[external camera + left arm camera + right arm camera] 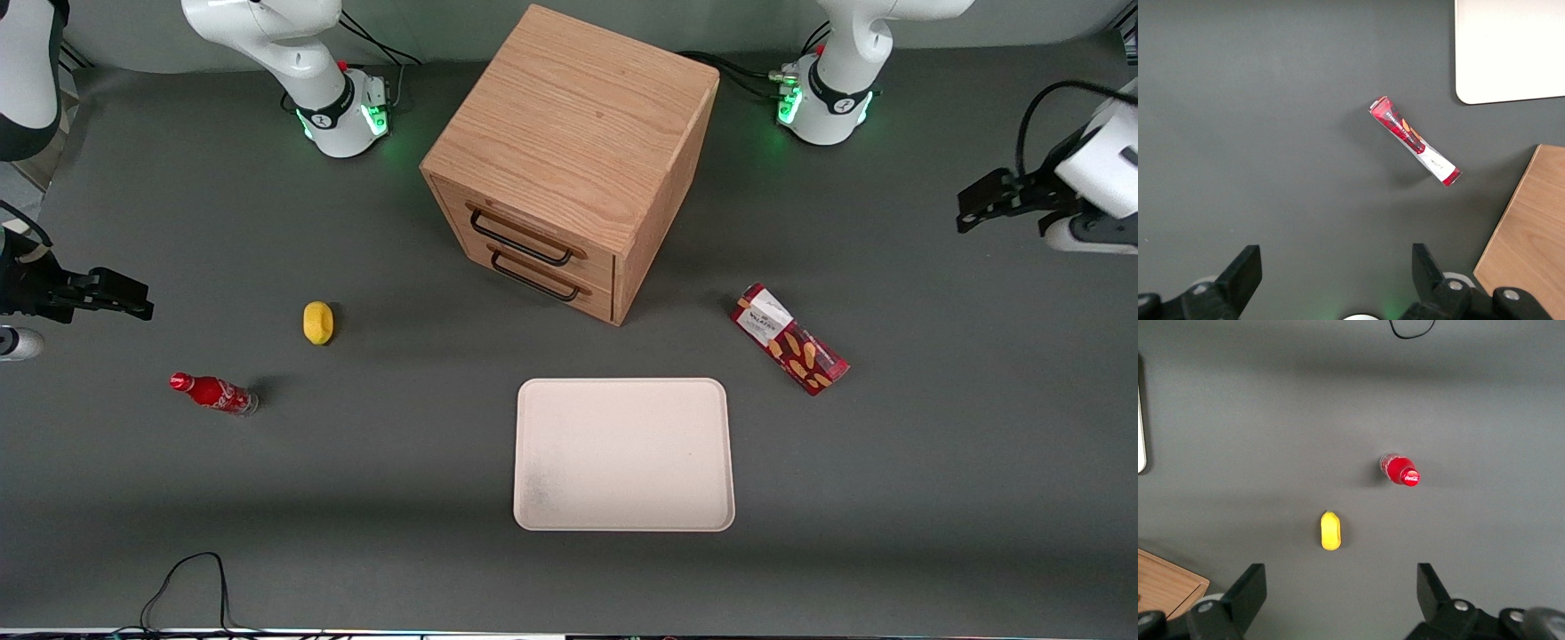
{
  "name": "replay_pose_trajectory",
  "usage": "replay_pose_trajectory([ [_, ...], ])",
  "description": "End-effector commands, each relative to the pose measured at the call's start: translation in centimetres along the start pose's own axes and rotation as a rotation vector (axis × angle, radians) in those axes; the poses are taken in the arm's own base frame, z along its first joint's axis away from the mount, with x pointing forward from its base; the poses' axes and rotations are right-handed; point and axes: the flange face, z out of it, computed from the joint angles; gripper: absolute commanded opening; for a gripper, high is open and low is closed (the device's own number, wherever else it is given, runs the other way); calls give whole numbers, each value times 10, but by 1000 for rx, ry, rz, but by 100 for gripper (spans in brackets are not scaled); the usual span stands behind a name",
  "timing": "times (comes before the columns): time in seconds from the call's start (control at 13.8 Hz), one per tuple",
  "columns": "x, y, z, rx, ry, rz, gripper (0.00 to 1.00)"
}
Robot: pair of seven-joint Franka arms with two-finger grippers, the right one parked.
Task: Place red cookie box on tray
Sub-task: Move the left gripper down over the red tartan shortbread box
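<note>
Wrist cam shows gripper (pixel 1335 273) fingers spread wide, high above red cookie box (pixel 1415 141); front cam shows tray (pixel 624 454) bare, box just beside it on table.

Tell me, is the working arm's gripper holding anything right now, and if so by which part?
Nothing is held. The gripper hangs open above the table, apart from the red cookie box, which lies flat beside the tray.

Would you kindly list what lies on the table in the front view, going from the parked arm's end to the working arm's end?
Red soda bottle → yellow lemon-like object → wooden drawer cabinet → tray → red cookie box → open claw, raised at the working arm's end.
</note>
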Motion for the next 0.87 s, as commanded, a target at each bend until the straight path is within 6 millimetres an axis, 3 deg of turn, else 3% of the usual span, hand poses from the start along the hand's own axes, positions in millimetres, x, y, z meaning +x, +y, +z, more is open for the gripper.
replay_pose_trajectory([
  [0.0,1,-13,-3,-14,-13,74,100],
  [0.14,5,-13,4,-12,-22,85,100],
  [0.29,19,-8,27,-18,-17,58,100],
  [0.43,35,0,60,-12,7,-8,100],
  [0.58,48,24,100,-6,29,-67,100],
  [0.8,65,46,155,-24,25,-392,100],
])
